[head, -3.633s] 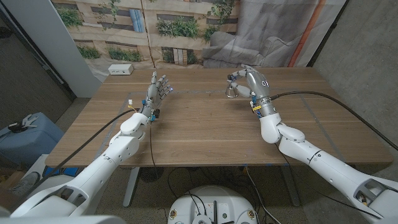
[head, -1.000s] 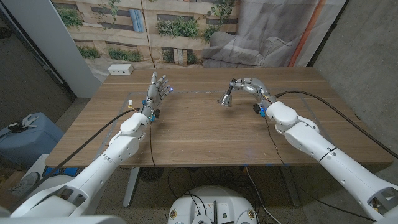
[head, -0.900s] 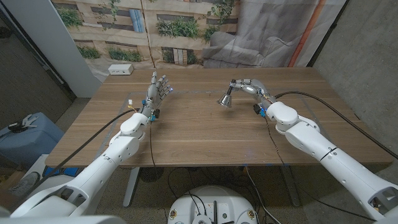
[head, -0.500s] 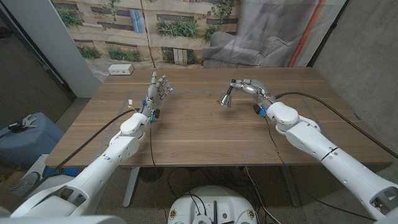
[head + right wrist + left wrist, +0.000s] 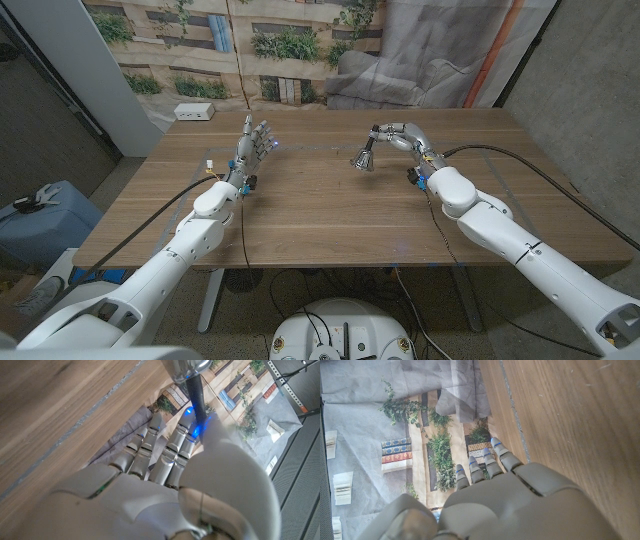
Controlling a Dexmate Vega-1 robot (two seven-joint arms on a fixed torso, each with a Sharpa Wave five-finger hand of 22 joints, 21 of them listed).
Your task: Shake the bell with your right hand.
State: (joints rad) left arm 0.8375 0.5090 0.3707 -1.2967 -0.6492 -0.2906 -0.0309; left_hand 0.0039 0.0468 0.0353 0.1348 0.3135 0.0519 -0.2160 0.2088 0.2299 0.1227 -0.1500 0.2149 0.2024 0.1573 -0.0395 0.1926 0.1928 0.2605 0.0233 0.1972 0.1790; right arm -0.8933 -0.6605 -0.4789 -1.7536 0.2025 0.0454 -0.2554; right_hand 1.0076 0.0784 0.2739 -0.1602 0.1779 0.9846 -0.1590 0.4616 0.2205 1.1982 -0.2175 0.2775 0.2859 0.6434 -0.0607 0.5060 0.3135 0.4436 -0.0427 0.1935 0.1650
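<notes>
A small silver bell (image 5: 364,157) with a dark handle hangs in the air above the far middle of the wooden table (image 5: 330,210). My right hand (image 5: 400,137) pinches the handle (image 5: 196,391), and the bell's mouth points toward the robot's left. In the right wrist view the silver bell (image 5: 185,366) shows just beyond my fingers (image 5: 165,455). My left hand (image 5: 254,146) stands upright over the table's far left part, fingers straight and apart, holding nothing. The left wrist view shows the back of that left hand (image 5: 505,500) mostly against the printed plant backdrop.
A white box (image 5: 194,112) lies at the table's far left corner. A grey cloth and a printed plant backdrop (image 5: 270,45) hang behind the table. Black cables (image 5: 530,160) run along both arms across the tabletop.
The right hand has swung the bell slightly, tilting it a little to the right and back. The left hand has not moved.
</notes>
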